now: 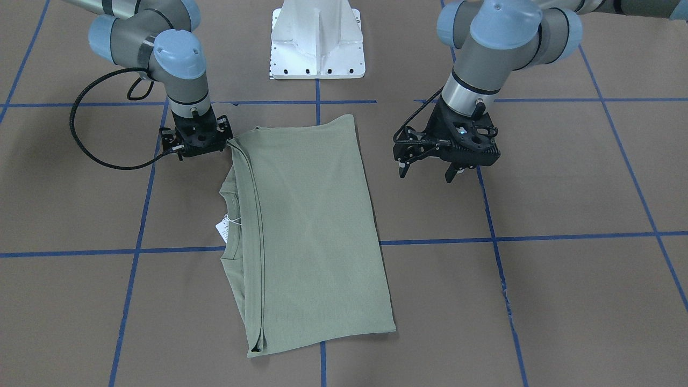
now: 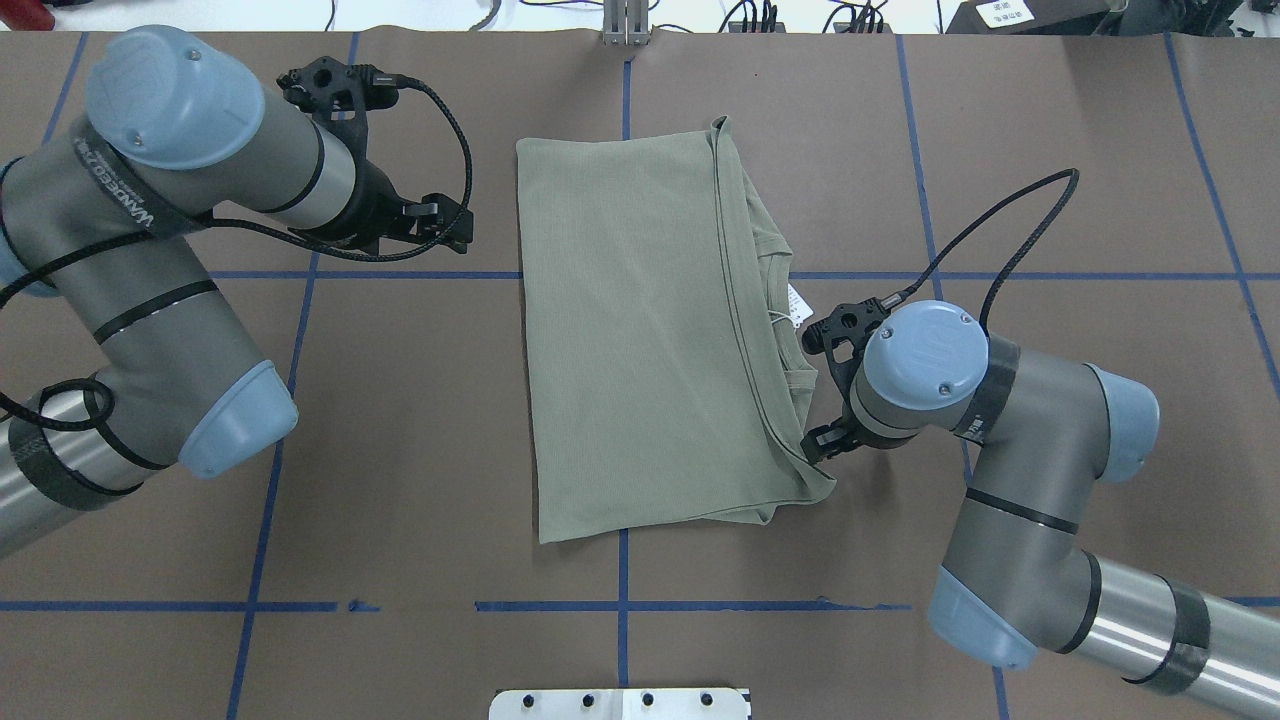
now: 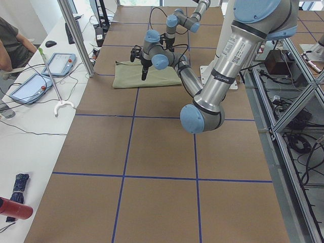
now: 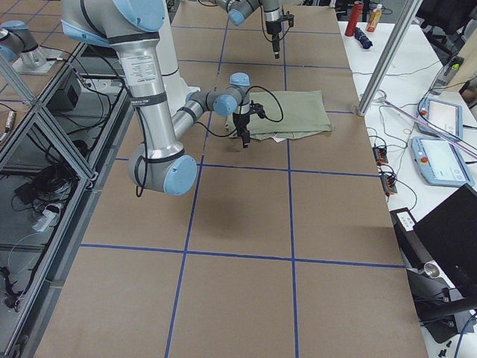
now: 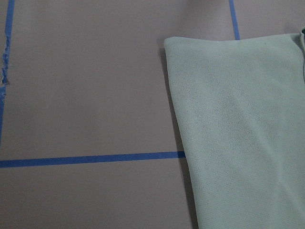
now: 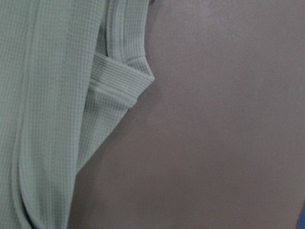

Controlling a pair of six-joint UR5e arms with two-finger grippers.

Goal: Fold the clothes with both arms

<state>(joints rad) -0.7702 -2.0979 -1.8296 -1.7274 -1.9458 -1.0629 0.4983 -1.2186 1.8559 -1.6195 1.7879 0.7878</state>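
Note:
The sage-green shirt [image 1: 312, 231] [image 2: 640, 340] lies folded into a long rectangle in the middle of the table. Its ribbed collar and white neck tag [image 1: 223, 230] [image 2: 797, 303] stick out on my right side. My right gripper [image 1: 201, 141] [image 2: 822, 445] stands low at the shirt's near right corner, touching the fabric. Its fingers are open. The right wrist view shows the ribbed collar [image 6: 124, 86] and layered shirt edges. My left gripper [image 1: 426, 172] [image 2: 455, 230] hangs open above bare table, clear of the shirt's left edge [image 5: 174, 95].
The white pedestal base [image 1: 317, 43] [image 2: 620, 703] stands at the table's near edge. Blue tape lines [image 1: 570, 236] grid the brown table cover. A side bench carries tablets [image 3: 58, 63] and cables, with a person [image 3: 12, 45] beside it.

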